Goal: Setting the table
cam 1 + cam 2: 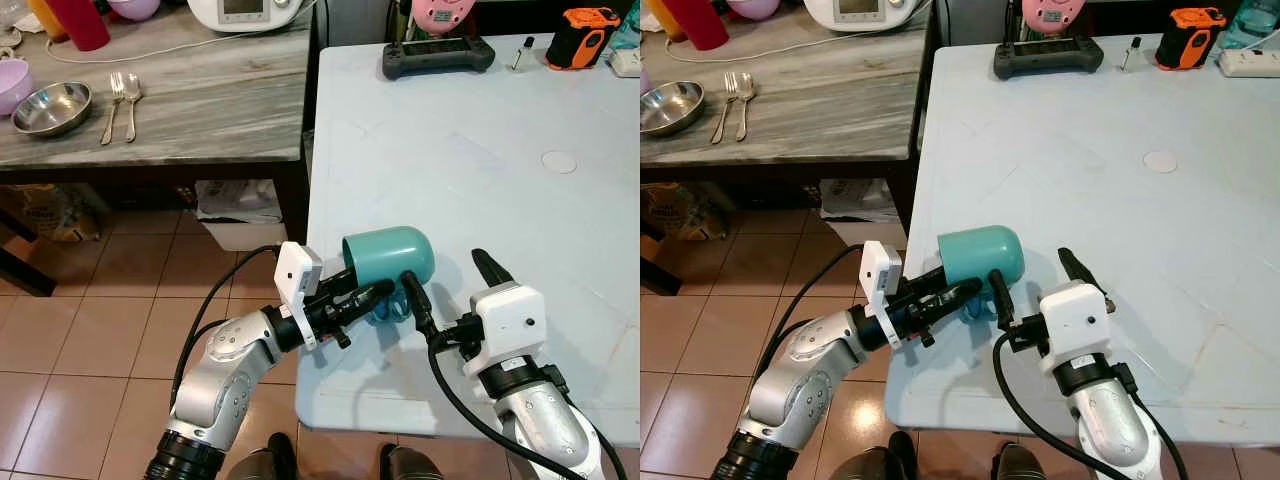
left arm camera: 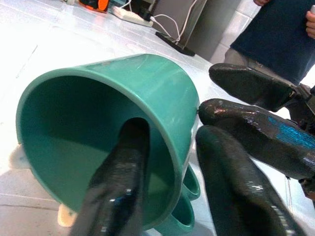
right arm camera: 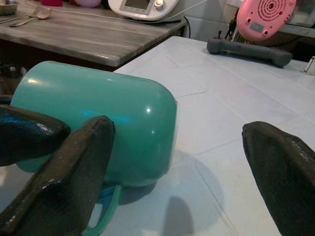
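Teal mug [image 1: 390, 258] on its side near the white surface [image 1: 480, 150] edge, rim wall between left claw's open fingers, one finger inside. Right claw [image 1: 450, 285] spread just beside, one finger near the handle. Risk: thin rim slipping as the claw closes, mug rolling off the edge.

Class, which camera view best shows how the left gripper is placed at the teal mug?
The left wrist view: one finger lies inside the teal mug, the other outside its wall. Both eye views show the left gripper at the mug's mouth; the right wrist view shows the mug's outside.
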Robot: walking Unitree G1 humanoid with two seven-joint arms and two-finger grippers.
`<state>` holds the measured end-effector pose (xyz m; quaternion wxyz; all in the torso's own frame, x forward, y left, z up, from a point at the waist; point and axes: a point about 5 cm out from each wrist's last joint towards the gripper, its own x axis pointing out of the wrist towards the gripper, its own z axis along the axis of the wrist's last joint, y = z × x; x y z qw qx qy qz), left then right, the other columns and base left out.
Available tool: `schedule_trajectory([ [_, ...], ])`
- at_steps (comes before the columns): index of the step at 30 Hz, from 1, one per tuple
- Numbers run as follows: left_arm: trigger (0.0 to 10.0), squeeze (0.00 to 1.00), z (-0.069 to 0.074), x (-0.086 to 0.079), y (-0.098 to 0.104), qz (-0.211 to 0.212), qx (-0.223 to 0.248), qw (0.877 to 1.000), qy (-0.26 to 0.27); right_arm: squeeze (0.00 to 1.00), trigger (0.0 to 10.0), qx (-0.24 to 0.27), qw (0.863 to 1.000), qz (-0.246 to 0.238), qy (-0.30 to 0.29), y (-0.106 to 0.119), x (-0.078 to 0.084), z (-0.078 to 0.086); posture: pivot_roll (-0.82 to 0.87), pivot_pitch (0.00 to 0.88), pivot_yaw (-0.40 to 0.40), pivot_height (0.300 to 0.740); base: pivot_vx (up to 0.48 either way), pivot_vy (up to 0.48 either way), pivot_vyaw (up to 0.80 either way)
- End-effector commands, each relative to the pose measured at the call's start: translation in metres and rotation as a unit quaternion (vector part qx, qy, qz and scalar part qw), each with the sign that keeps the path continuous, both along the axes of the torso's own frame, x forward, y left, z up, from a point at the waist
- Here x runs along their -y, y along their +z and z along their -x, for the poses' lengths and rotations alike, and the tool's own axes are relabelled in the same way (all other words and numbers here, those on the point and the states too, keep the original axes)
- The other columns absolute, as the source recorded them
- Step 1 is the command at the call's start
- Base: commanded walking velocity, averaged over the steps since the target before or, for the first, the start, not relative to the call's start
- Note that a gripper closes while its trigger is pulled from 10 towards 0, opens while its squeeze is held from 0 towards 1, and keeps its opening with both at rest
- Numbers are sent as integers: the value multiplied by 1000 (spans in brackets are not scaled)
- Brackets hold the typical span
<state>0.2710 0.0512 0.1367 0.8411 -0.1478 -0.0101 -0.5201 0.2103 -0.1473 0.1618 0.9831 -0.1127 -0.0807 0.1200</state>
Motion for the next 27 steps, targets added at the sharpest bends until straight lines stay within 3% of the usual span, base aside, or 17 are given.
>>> schedule_trajectory([
  [1, 0, 0, -1, -2, -2, -9, 2, 1000, 7, 0, 10000, 11, 1000, -4, 7, 5, -3, 3, -258, 218, 116, 740, 0, 0, 0],
  [23, 0, 0, -9, -8, -5, -37, 10, 998, 42, 0, 10000, 15, 1000, -2, 16, 5, -8, -4, -241, 211, 115, 740, 0, 0, 0],
  [27, 0, 0, -17, -14, -4, -49, 4, 995, 84, 0, 10000, 18, 1000, -2, 19, 5, -10, -7, -227, 205, 114, 740, 0, 0, 0],
])
